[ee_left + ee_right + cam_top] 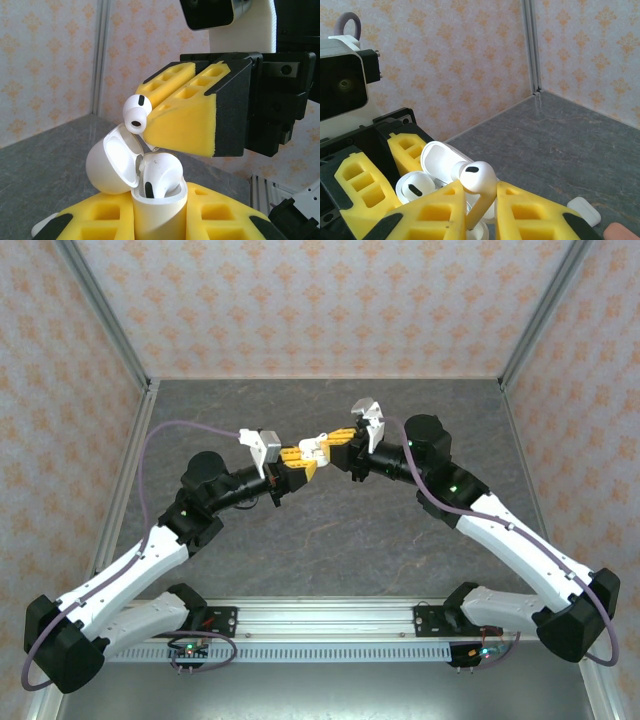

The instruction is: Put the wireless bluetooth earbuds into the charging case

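Note:
My left gripper (160,226) is shut on a white charging case (160,205), held upright above the table with its lid (110,167) swung open. One white earbud (162,172) sits in the case. Just above the case, my right gripper (482,210) is shut on the stem of a second white earbud (479,177), whose head pokes out past the yellow fingers (185,125). That earbud (136,112) hangs close to the lid's edge. From above, both grippers (300,468) (325,448) meet over the middle of the table.
A small white rounded piece (584,210) lies on the grey table (580,145) below my right gripper, with a coral-pink bit (620,232) at the frame's edge beside it. Patterned walls (320,300) and metal posts enclose the table.

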`<state>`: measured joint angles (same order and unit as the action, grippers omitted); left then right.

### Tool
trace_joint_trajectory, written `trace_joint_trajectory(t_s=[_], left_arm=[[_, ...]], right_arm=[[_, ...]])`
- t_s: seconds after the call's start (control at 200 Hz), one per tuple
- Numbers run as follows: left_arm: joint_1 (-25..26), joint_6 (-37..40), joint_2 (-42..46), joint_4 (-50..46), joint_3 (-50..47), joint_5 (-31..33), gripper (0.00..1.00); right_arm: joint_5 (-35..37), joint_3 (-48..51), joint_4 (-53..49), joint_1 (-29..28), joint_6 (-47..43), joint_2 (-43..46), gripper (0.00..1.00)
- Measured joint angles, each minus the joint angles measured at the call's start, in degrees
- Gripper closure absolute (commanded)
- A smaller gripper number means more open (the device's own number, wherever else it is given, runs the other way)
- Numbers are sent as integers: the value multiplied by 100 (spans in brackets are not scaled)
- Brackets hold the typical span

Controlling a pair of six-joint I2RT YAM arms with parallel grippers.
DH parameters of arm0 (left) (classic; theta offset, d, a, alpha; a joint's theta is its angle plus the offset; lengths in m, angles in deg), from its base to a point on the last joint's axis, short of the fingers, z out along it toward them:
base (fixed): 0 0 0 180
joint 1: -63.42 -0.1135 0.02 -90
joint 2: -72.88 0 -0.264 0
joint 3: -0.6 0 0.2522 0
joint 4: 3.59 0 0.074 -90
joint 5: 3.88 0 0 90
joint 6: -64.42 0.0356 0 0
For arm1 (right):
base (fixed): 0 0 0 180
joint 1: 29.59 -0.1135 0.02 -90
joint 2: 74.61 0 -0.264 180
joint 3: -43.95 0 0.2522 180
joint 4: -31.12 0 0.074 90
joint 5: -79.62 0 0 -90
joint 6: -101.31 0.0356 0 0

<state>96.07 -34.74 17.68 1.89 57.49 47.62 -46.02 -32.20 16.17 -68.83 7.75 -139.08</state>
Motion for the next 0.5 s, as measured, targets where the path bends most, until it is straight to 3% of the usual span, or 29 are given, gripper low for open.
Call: trace_joint_trajectory(t_s=[0.5], left_arm=[[0,-48,0,0,0,2,100]], right_arm=[[4,122,129,0,52,24,82]])
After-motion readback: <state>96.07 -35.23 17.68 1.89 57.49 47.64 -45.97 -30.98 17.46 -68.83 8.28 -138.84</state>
